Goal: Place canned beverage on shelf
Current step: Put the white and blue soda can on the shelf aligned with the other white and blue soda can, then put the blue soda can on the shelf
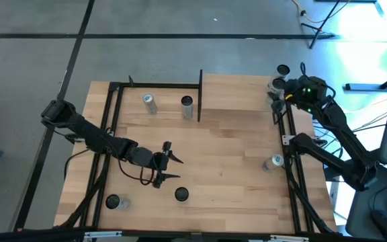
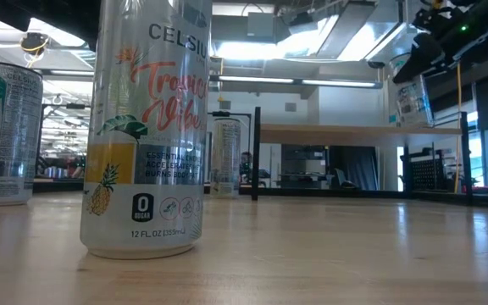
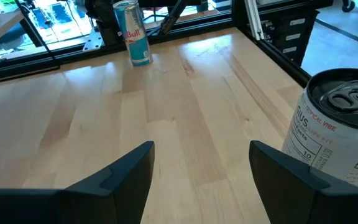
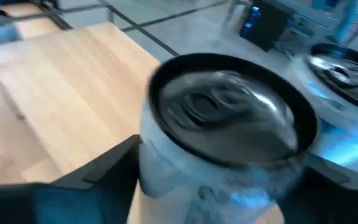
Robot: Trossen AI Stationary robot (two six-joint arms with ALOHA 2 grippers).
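Observation:
The shelf (image 1: pixel 237 94) is a raised light-wood board at the table's far right; it also shows in the low view (image 2: pixel 354 132). My right gripper (image 1: pixel 279 91) is at the shelf's right end, opening around a silver can (image 4: pixel 229 143), which also shows in the low view (image 2: pixel 412 100). My left gripper (image 1: pixel 169 166) is open and empty over the table's middle left. A Celsius can (image 3: pixel 340 124) stands on the table just beside it, toward the near edge (image 1: pixel 181 194). My right gripper has the silver can's side wall (image 4: pixel 160 174) between its two fingers, just below the can's top rim. The can stands roughly upright, its base close to the shelf's top at the right end. Whether the base rests on the shelf, I cannot tell.
Another can (image 1: pixel 283 69) stands by the shelf's far right corner. Two cans (image 1: pixel 149 103) (image 1: pixel 187 104) stand at the far left, one (image 1: pixel 113 202) at the near left, and a Red Bull can (image 1: pixel 272 163) at the right. A black frame (image 1: pixel 113 121) runs along the table.

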